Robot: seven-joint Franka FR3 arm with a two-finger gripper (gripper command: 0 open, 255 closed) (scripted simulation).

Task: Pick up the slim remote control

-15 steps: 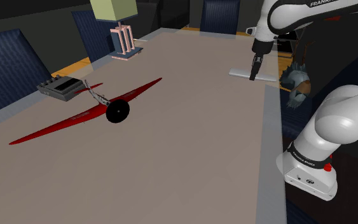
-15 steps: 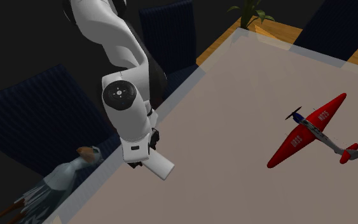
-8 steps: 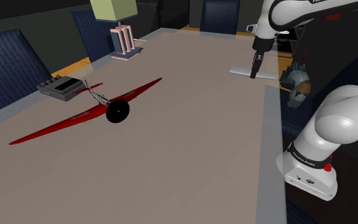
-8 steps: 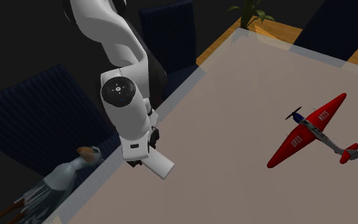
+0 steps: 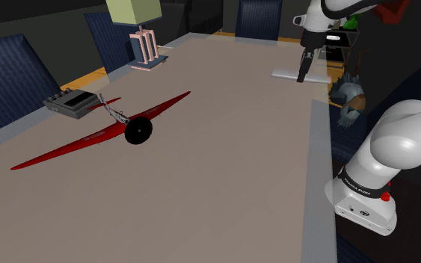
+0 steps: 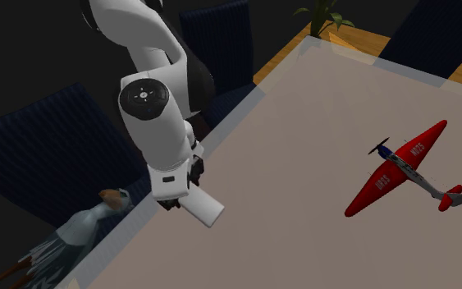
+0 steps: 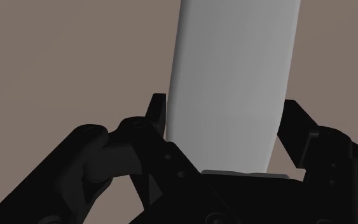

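Note:
The slim remote control [image 7: 234, 76] is a plain pale grey slab, clasped between my black fingers [image 7: 158, 114] in the wrist view. My gripper [image 5: 301, 76] is shut on it and holds it a little above the table's far right corner in the shoulder view, where the remote [image 5: 285, 74] sticks out level towards the left. In the second exterior view the remote [image 6: 202, 210] juts out from under the gripper [image 6: 171, 202] near the table's left edge. The hand covers the end of the remote.
A red model plane [image 5: 104, 131] lies mid-table beside a grey box [image 5: 70, 103]. A lamp [image 5: 137, 30] stands at the far edge. A bird figure [image 5: 348, 97] sits just off the table's edge near the gripper. Dark blue chairs [image 6: 48, 156] surround the table.
The gripper has risen with the remote in it, moving up and slightly right in the shoulder view. The arm's wrist has swung a little in the second exterior view.

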